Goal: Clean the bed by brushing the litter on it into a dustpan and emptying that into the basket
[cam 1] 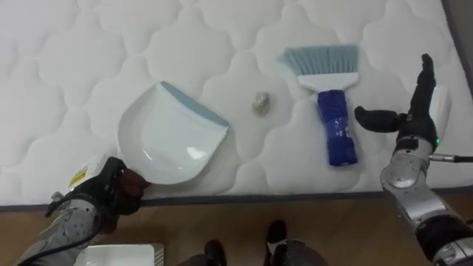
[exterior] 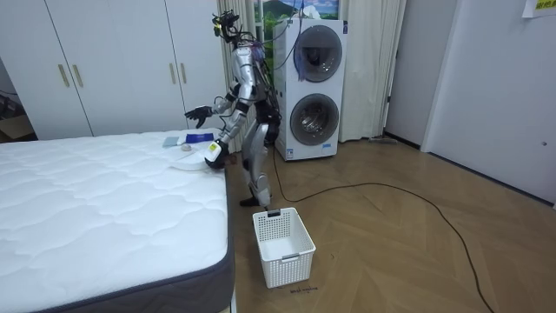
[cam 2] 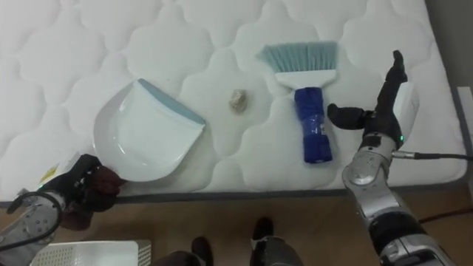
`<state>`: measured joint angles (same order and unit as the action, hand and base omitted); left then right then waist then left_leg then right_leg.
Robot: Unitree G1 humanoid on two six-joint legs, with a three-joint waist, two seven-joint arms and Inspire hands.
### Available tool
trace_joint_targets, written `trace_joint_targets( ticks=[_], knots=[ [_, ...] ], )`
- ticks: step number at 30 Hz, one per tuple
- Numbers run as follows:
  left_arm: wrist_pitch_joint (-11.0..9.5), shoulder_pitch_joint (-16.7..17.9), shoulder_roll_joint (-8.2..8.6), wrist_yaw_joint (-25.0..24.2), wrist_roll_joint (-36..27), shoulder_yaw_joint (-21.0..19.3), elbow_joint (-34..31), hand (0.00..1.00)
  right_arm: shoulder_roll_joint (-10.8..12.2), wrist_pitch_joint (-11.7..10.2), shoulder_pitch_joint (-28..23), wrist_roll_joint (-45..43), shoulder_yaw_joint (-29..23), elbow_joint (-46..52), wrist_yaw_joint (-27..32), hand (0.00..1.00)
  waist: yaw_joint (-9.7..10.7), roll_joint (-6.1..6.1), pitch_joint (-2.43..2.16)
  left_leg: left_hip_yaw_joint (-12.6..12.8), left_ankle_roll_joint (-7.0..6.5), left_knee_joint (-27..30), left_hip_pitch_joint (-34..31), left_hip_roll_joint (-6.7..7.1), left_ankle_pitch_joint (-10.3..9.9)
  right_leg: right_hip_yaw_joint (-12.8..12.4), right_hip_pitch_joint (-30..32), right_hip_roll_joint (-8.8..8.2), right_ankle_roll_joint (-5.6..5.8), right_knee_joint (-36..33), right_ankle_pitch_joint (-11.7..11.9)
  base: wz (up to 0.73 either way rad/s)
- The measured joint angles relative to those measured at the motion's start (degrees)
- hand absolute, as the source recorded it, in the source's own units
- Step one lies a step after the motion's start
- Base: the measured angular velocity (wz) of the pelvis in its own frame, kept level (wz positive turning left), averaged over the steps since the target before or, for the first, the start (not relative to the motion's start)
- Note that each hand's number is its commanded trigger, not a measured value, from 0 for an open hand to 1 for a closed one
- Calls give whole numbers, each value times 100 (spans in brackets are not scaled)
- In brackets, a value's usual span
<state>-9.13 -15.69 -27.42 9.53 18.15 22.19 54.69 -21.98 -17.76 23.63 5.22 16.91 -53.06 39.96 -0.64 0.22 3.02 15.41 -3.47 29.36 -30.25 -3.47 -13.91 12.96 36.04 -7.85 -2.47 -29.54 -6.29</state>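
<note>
A white dustpan with a pale blue lip lies on the quilted white mattress, mouth facing a small crumpled scrap in the middle. My left hand is at the mattress edge, fingers curled round the dustpan's dark handle. To the right of the scrap lies a hand brush with a blue handle and light blue bristles pointing away from me. My right hand is open just right of the brush handle, fingers straight, thumb toward it, not touching. In the room view I stand at the bed's side edge.
A white plastic basket stands on the wooden floor by the bed, its rim also below my left arm. Stacked washing machines are behind me, white wardrobes beyond the bed. The mattress edge runs just before me.
</note>
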Motion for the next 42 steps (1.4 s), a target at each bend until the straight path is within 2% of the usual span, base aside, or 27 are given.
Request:
trace_joint_targets(
  ticks=[4,8,11,17,23,30,42],
  knots=[
    [-8,-14,17,-18,0,0,23,100,42,1,-1,192,6,-116,-66,0,-18,63,37,-1,1,-10,-22,0,-1,22,22,-9,-8,-2,-17,0],
    [-17,-31,18,-19,3,6,6,100,45,1,0,517,132,-116,-187,0,-32,86,33,-46,4,-14,-81,-5,-1,105,50,-27,-28,-3,-51,7],
    [-60,-47,34,-19,3,39,-5,100,50,1,2,552,212,-110,-290,0,-120,88,31,-46,6,1,-117,-7,0,106,97,-27,-31,-13,-55,0],
    [-35,-94,153,-23,6,64,-7,100,202,6,71,706,254,-110,-574,0,-181,93,30,-40,1,10,-116,30,-3,117,110,-95,-4,-111,-110,4],
    [-2,-91,231,-32,-9,176,10,100,274,36,84,826,562,-264,-898,0,-174,141,40,-31,-2,16,-116,19,-3,150,72,-100,-2,-103,-115,4],
    [2,-67,237,-47,-6,221,26,100,372,115,76,862,568,-321,-1230,0,-194,178,37,-30,-2,2,-132,24,-3,153,105,-113,-3,-130,-145,0],
    [50,-98,245,-15,7,379,58,100,340,86,160,1007,665,-825,-1524,0,-231,183,39,-99,-1,32,-160,22,-4,211,85,-109,-5,-121,-149,2]
  ],
)
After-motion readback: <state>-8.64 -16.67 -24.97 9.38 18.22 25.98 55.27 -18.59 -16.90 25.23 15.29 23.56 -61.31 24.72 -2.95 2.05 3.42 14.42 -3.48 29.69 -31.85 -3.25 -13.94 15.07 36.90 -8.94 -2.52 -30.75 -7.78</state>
